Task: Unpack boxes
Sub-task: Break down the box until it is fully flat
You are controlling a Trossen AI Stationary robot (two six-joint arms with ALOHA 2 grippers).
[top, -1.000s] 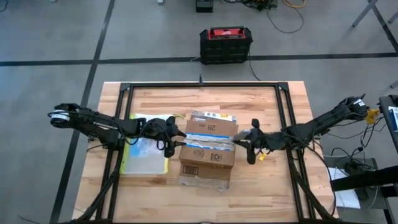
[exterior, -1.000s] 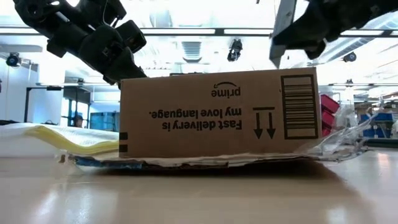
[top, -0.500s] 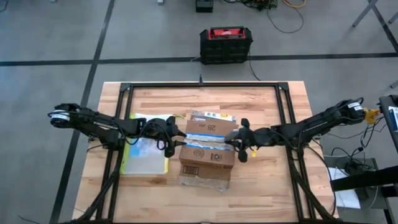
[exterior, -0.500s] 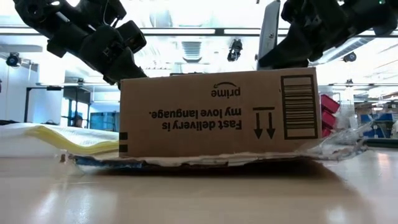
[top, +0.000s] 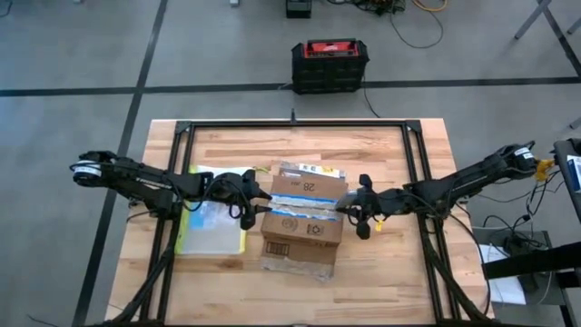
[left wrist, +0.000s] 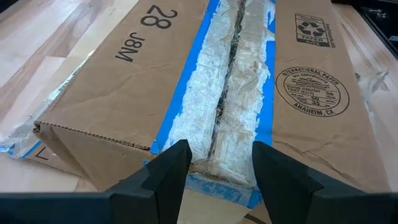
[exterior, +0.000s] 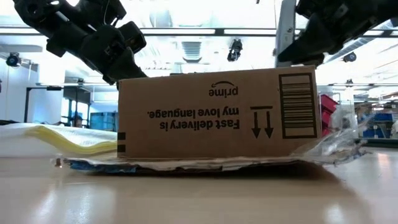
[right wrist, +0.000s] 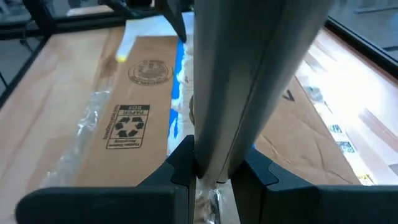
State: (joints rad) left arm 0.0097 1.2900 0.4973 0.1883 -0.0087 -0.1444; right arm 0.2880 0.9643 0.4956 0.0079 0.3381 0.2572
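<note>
The brown cardboard box (top: 304, 225) stands mid-table with its print upside down (exterior: 217, 112). Its spread flaps lie flat on the wood, and a blue-edged taped seam (left wrist: 230, 93) runs along its top. My left gripper (top: 257, 207) (left wrist: 217, 165) is open at the box's left end, with its fingers astride the seam. My right gripper (top: 360, 211) (right wrist: 214, 163) hovers just off the box's right end, shut on a flat grey metal bar (right wrist: 249, 74) (exterior: 286, 31). My left gripper comes slanting down from the table's left, and its open fingers (left wrist: 171, 168) sit against the box's top edge at the left end (exterior: 124, 78), one on each side of the taped seam. The box stays flat on the table. My right gripper pinches the grey metal bar near its lower end (right wrist: 211, 149) between both fingers, coming from the table's right. The bar stands upright above the box's right top corner (exterior: 298, 65); I cannot tell whether it touches the box.
A clear yellow-edged pouch (top: 213, 225) (exterior: 68, 137) lies left of the box under my left arm. Crumpled clear plastic (exterior: 339, 140) lies at the box's right end. Black frame rails (top: 295, 124) border the table, and a black and red case (top: 329, 64) sits on the floor beyond.
My right gripper swung the bar left over the box's right end, then drew back toward the table's right, to about where it started. It stayed shut on the bar throughout.
</note>
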